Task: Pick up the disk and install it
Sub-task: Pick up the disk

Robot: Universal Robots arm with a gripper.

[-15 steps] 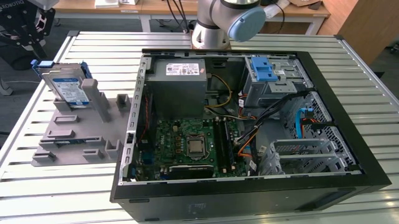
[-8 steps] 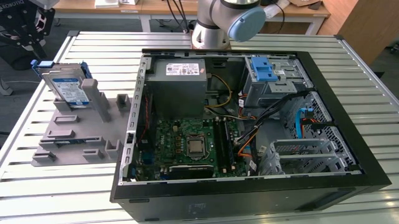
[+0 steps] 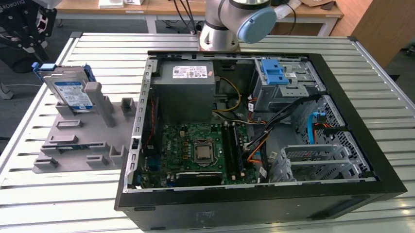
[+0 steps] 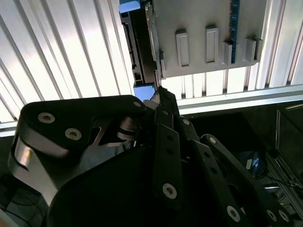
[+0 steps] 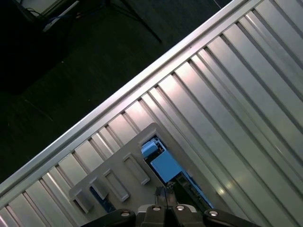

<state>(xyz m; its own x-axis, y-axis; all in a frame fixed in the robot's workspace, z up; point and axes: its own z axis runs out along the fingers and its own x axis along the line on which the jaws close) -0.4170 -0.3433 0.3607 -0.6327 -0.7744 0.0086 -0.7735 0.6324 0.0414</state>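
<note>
1. Slatted metal counter (image 3: 58,194), with wooden desks behind it.
2. An open computer case (image 3: 259,121) lies flat on the counter, insides exposed.
3. The disk (image 3: 70,91) stands on edge in a grey holder (image 3: 68,145), just beside the case on the exterior view's left.
4. The pincer (image 5: 165,191) hangs over the holder in both wrist views, tips pressed together with nothing between them, near the disk's blue frame.

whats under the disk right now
The disk stands on edge on the grey holder tray, which lies on the slatted table. Its bottom edge is hidden behind the tray's posts.
</note>
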